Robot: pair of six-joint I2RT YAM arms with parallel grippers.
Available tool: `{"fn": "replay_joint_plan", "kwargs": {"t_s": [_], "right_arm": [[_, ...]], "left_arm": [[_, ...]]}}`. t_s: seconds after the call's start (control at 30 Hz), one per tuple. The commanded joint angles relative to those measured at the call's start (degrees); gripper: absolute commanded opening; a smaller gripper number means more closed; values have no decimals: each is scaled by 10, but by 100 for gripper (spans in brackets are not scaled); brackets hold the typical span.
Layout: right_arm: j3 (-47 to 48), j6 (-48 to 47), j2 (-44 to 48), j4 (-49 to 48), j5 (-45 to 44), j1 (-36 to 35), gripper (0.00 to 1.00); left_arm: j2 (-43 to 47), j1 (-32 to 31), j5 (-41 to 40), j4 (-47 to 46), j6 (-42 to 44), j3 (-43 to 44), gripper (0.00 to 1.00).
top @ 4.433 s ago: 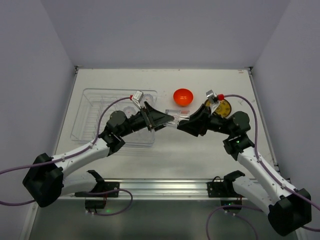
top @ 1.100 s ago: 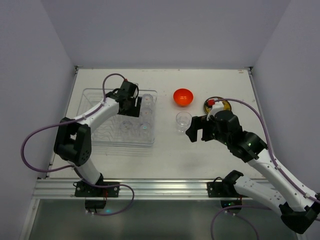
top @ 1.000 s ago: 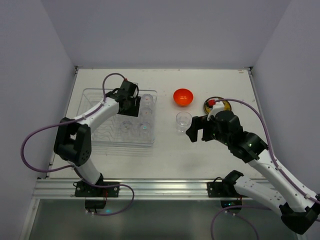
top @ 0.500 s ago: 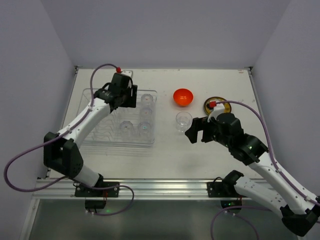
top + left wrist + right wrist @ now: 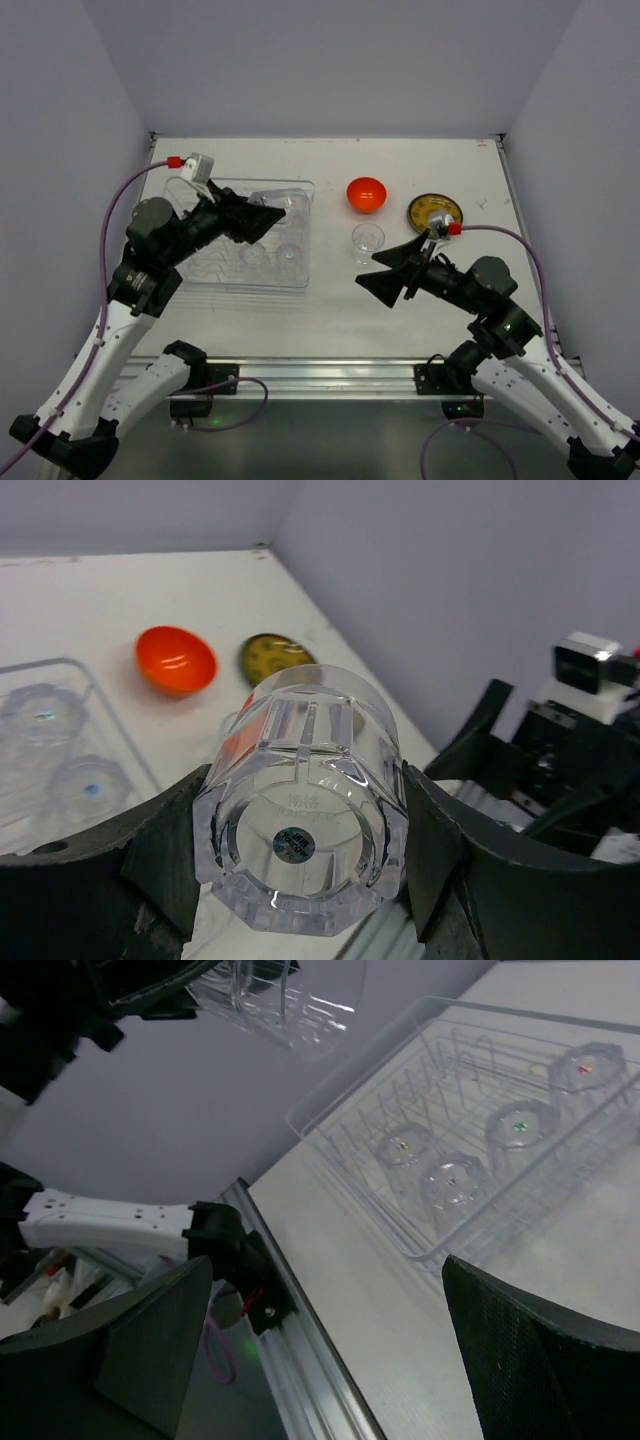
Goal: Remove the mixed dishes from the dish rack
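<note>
My left gripper (image 5: 300, 832) is shut on a clear drinking glass (image 5: 300, 810), held on its side in the air with its base toward the wrist camera. From above, that left gripper (image 5: 268, 215) hovers over the transparent dish rack (image 5: 180, 268). Several more clear glasses (image 5: 450, 1178) stand upside down in the rack (image 5: 400, 1090). Another glass (image 5: 367, 240) stands on the table right of the rack. My right gripper (image 5: 380, 272) is open and empty, raised just near of that glass and pointing left; the right wrist view has the right gripper (image 5: 328, 1265) facing the rack.
An orange bowl (image 5: 367, 193) sits on the table beyond the standing glass. A yellow patterned plate (image 5: 435, 212) lies to its right. The metal rail (image 5: 320, 375) runs along the table's near edge.
My left arm has lifted a glass out of the rack's far side and drawn it up and back. My right gripper has stayed near the glass on the table and opened wide.
</note>
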State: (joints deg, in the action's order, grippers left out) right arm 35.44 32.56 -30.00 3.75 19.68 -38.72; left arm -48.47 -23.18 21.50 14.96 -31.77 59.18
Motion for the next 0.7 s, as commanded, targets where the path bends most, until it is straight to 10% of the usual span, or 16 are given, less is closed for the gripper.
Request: {"fn": "replay_joint_plan", "kwargs": {"t_s": [0.0, 0.2, 0.67], "right_arm": [[14, 35, -19, -138, 110, -2, 99], [53, 92, -86, -189, 189, -2, 98], [77, 201, -190, -369, 284, -12, 82]], "left_arm": [[28, 0, 149, -197, -172, -68, 0], [86, -12, 144, -352, -339, -172, 0], [82, -139, 43, -420, -400, -260, 0]]}}
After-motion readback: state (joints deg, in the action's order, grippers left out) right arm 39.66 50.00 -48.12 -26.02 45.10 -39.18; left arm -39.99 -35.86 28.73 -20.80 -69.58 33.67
